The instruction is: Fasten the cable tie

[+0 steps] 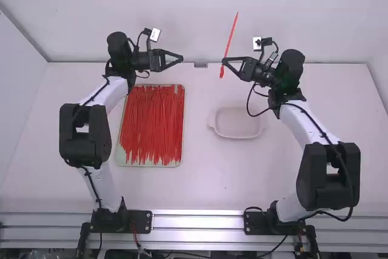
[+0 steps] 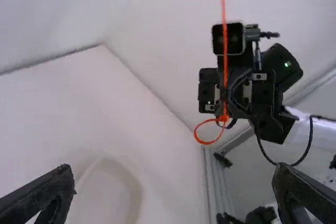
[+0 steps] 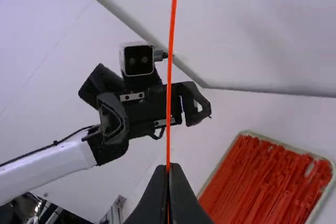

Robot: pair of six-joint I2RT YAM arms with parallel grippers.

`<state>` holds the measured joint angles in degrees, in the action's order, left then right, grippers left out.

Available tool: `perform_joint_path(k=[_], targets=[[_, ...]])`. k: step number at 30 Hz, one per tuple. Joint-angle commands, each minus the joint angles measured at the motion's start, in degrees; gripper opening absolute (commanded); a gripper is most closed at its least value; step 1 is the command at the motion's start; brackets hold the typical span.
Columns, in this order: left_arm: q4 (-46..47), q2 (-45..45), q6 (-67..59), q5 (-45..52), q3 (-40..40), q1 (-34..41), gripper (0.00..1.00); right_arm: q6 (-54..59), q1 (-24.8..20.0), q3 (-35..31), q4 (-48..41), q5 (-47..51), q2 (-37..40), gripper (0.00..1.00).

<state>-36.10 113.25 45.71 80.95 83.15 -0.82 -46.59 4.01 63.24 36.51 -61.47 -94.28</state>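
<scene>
A red cable tie (image 1: 231, 36) stands nearly upright above the table's far side, with my right gripper (image 1: 226, 63) shut on its lower part. Below the fingers the tie curls into a small closed loop (image 2: 208, 131). In the right wrist view the fingers (image 3: 168, 174) pinch the strap (image 3: 170, 51), which runs straight up. My left gripper (image 1: 179, 59) hovers open a short way to the left of the tie, pointing at it and touching nothing. Its two fingers (image 2: 50, 192) are spread wide in the left wrist view, which faces my right gripper (image 2: 224, 103).
A tray (image 1: 180, 163) packed with red cable ties (image 1: 151, 124) lies left of centre, under the left arm. A white bowl (image 1: 236, 123) sits right of the tray, below the right gripper. The back wall stands close behind both grippers.
</scene>
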Motion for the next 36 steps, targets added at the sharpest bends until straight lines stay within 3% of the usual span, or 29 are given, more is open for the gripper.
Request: perform_joint_path(k=[1, 7, 20, 29, 36], targets=[[2.5, 0.1, -0.1, 0.5, 1.3, -0.9, 0.99, 2.6, 0.2, -0.3, 0.3, -1.7, 1.0, 0.00], [11.6, 0.1, -4.3, -6.1, 1.3, -2.1, 0.99, 4.7, 0.4, -0.3, -1.0, -1.3, 1.0, 0.00], [42.5, 0.1, -16.9, -21.6, 1.3, -4.8, 0.99, 9.0, -0.2, -0.3, -5.7, 0.0, 0.9, 0.00], [53.7, 0.1, -25.0, -22.1, 1.3, -4.4, 0.99, 13.0, -1.1, -0.3, -10.4, 0.3, 1.0, 0.00], [57.3, 0.1, -29.1, -22.4, 1.3, -4.4, 0.99, 13.9, -1.2, -0.3, -11.0, 0.2, 1.0, 0.00]])
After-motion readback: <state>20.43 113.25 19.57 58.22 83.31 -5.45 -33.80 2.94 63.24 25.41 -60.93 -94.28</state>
